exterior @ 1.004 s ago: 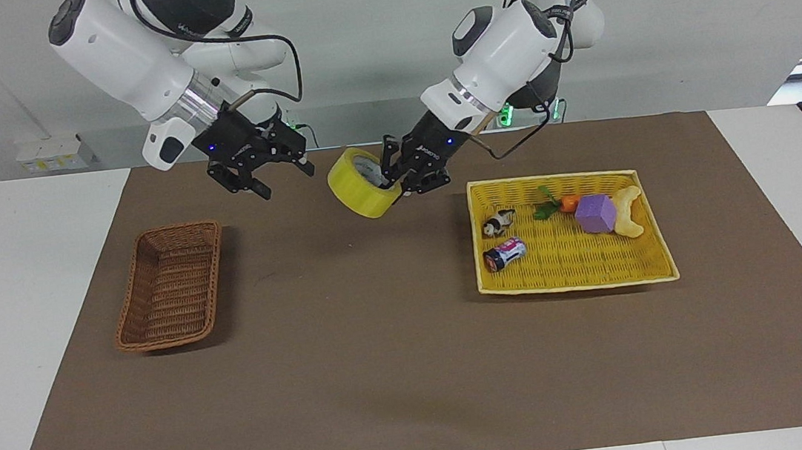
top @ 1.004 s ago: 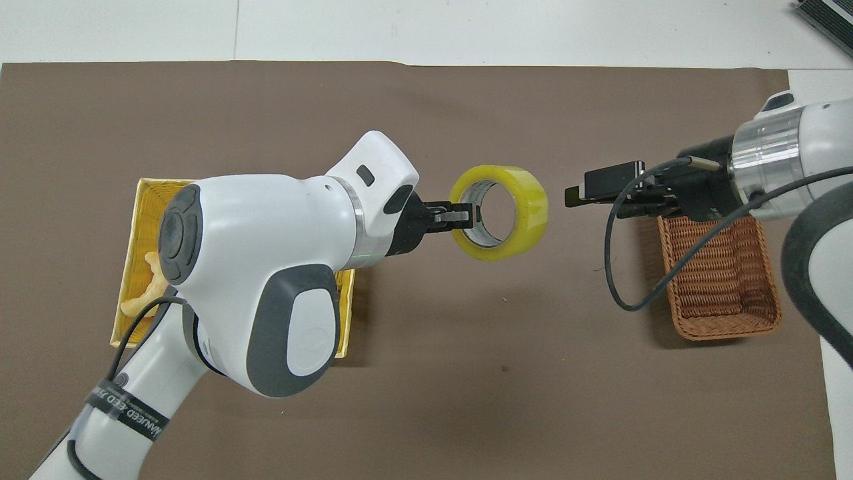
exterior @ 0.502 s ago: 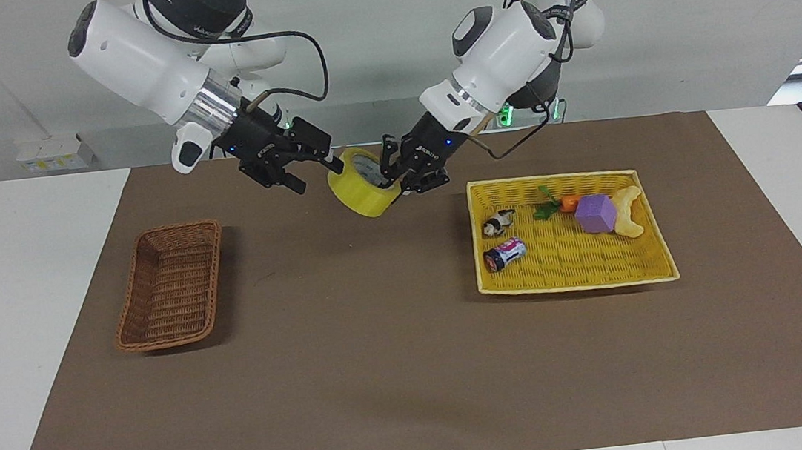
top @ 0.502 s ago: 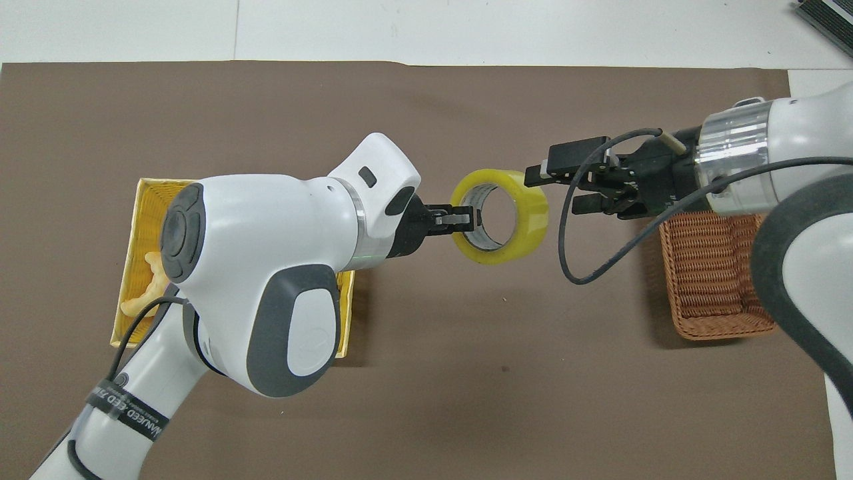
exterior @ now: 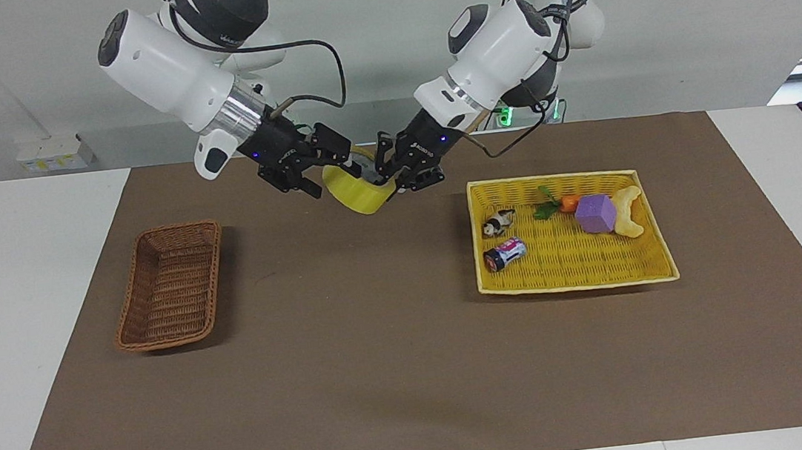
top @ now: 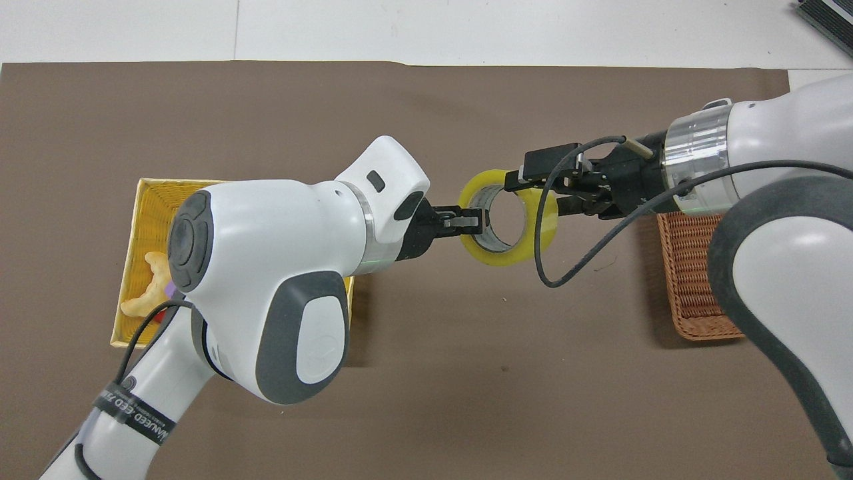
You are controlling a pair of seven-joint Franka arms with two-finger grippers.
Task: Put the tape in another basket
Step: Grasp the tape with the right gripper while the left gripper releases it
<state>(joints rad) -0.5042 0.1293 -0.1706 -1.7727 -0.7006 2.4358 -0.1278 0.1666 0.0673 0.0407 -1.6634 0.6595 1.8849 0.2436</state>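
mid-handover: the left gripper (exterior: 395,173) pinches the tape (exterior: 357,194) in the air; the right gripper (exterior: 317,174), jaws spread, straddles its 9 o'clock rim. the basket (exterior: 170,286) waits empty.

Yellow tape (exterior: 356,191) airborne, tilted; brown wicker basket (exterior: 170,286) empty, well apart.

Right gripper reaches the tape
The right gripper (exterior: 324,170) has swung in from over the basket (exterior: 169,286) end, its open jaws now straddling the tape (exterior: 357,194).
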